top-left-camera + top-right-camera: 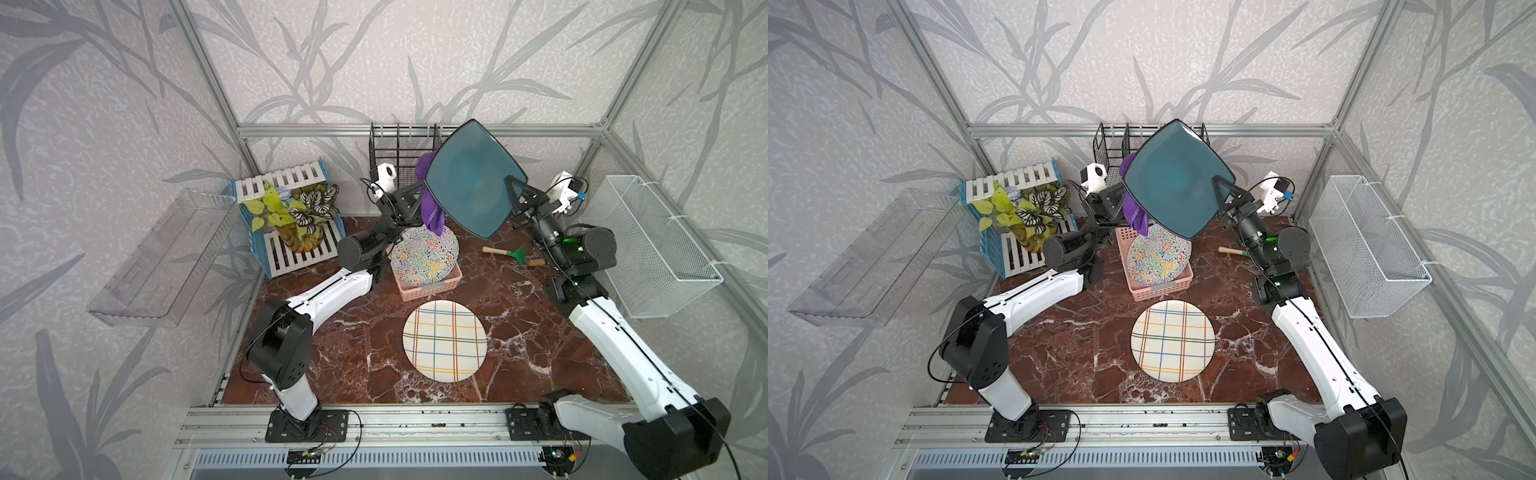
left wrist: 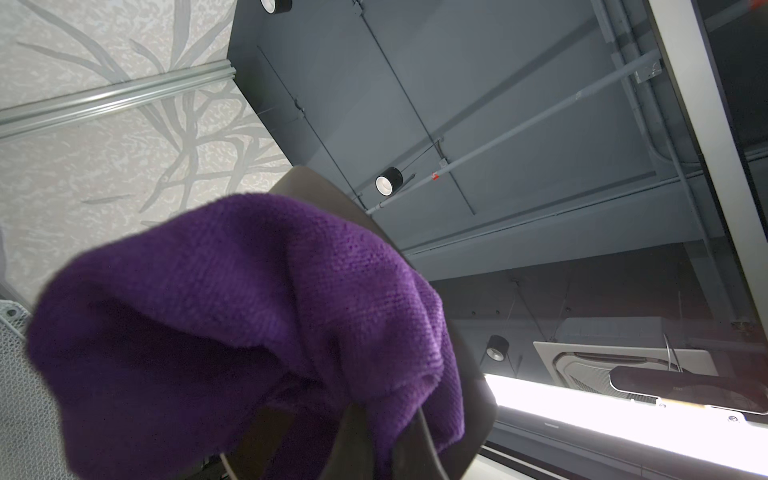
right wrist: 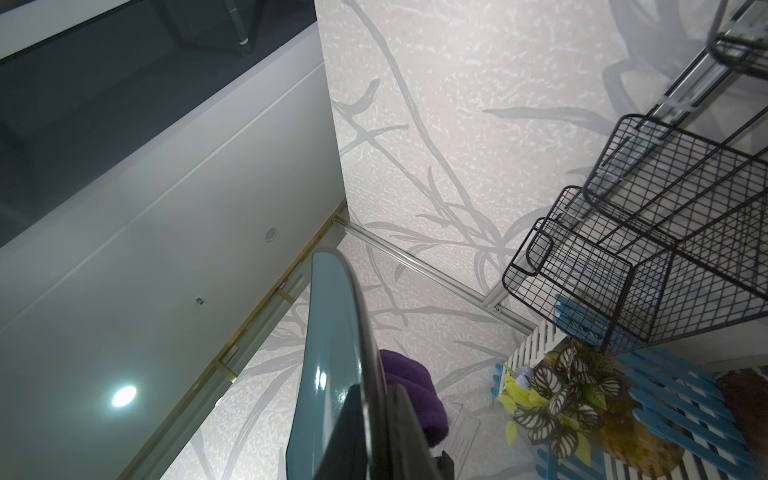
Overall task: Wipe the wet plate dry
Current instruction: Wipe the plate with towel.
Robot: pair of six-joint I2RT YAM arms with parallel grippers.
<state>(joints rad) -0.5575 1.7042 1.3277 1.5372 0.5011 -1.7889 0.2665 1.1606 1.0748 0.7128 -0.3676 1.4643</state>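
Wiping appears to be under way; dryness cannot be confirmed. The right gripper (image 1: 511,185) clamps the rim of the square teal glazed plate (image 1: 469,178), held tilted above the table's far side. The left gripper (image 1: 417,194) pinches a purple cloth (image 1: 431,210) at the plate's left underside. Below is a red-brown marble tabletop (image 1: 353,340), enclosed by leaf-patterned walls (image 1: 374,62).

teal plate (image 1: 469,178) in r hand (image 1: 510,185)

Plaid plate (image 1: 444,340) flat on marble table (image 1: 332,353); squiggle-pattern plate (image 1: 424,257) in pink basket (image 1: 415,293); potted plant (image 1: 297,212) on slatted crate (image 1: 291,254).
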